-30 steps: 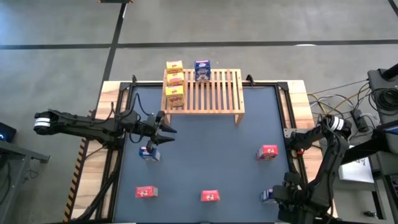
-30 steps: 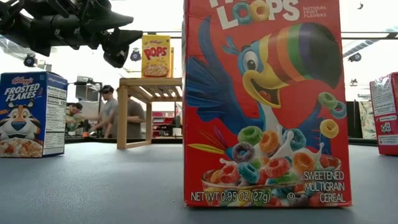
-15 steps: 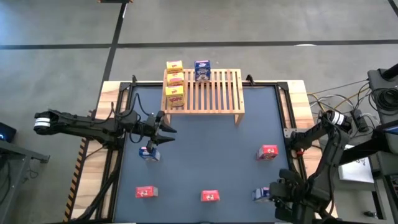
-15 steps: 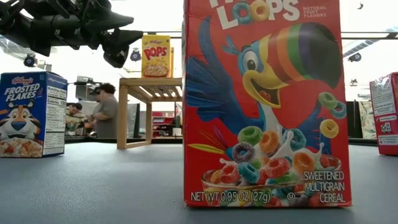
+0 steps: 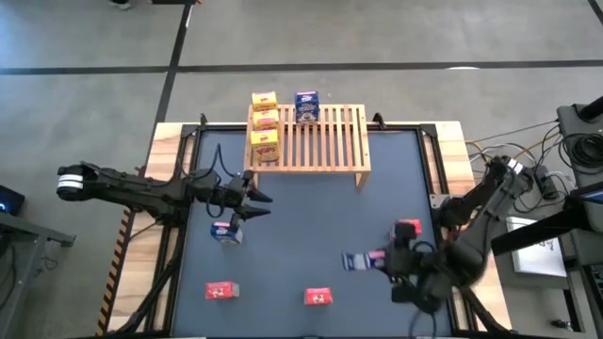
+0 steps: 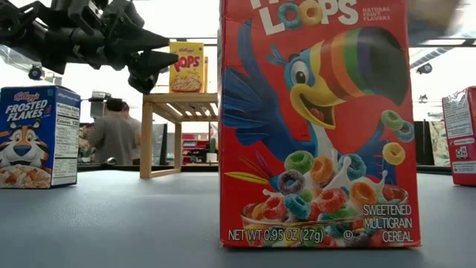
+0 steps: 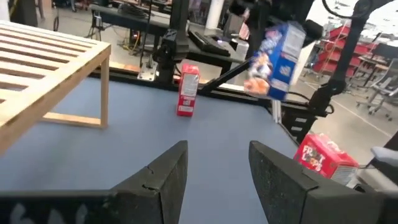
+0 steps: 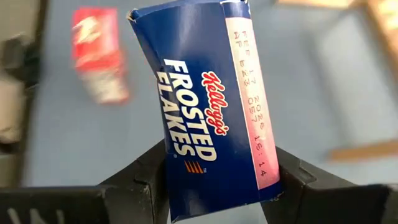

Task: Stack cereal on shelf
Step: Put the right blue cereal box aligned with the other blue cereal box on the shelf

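1. Cereal in transit: a blue Frosted Flakes box (image 8: 208, 102) is clamped between the fingers of the right hand (image 5: 377, 260), lifted off the counter (image 5: 311, 217) at about 5 o'clock.
2. Loose boxes on the counter: two red boxes (image 5: 222, 291) at 6 to 7 o'clock, another red box (image 5: 407, 229) at 4, a second blue box (image 5: 224, 232) at 8.
3. Left hand (image 5: 256, 204), at 9 o'clock beside that blue box, is part-open and empty.
4. Shelf (image 5: 318, 138) at 12 o'clock carries three yellow boxes (image 5: 265, 122) and one blue.
5. Judged step: carrying; next, set the box beside the shelved blue one.
6. The right wrist view shows the grip closest; the low view is filled by a Froot Loops box (image 6: 316, 123).
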`<action>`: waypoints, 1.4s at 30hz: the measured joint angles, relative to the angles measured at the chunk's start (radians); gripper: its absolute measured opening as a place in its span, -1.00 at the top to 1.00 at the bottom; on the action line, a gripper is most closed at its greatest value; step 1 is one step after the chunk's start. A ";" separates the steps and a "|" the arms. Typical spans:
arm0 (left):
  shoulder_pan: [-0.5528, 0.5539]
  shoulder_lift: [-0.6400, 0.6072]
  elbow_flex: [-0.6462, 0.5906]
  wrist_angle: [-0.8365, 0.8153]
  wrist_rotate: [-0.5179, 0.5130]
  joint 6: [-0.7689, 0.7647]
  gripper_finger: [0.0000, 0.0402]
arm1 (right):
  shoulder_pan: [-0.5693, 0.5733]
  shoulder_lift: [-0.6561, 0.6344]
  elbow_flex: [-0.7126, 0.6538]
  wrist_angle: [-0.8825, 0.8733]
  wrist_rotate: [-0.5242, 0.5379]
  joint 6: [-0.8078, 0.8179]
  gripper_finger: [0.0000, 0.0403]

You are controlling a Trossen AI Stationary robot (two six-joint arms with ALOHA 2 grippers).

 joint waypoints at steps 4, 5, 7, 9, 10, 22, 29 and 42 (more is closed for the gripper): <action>0.000 -0.036 0.030 -0.009 0.007 -0.003 0.23 | -0.149 -0.044 0.043 0.005 0.099 -0.227 0.14; 0.000 -0.048 0.034 -0.024 0.012 -0.004 0.23 | -0.190 -0.054 0.057 0.007 0.122 -0.284 0.14; 0.000 -0.068 0.036 -0.061 0.019 -0.002 0.23 | -0.283 -0.071 0.089 0.022 0.164 -0.419 0.14; 0.000 -0.078 0.034 -0.077 0.014 0.003 0.23 | -0.390 -0.086 0.125 0.073 0.155 -0.582 0.14; 0.000 -0.082 0.032 -0.085 0.005 0.008 0.23 | -0.452 -0.094 0.143 0.107 0.139 -0.662 0.14; 0.010 -0.083 0.040 -0.095 -0.107 0.128 0.23 | -1.080 -0.093 0.198 0.315 -0.455 -1.024 0.14; 0.013 -0.101 0.063 -0.095 -0.107 0.127 0.23 | -1.152 -0.003 0.198 0.402 -0.564 -1.075 0.14; 0.013 -0.104 0.095 -0.174 -0.107 0.194 0.23 | -1.192 0.160 0.323 0.269 -0.543 -1.180 0.14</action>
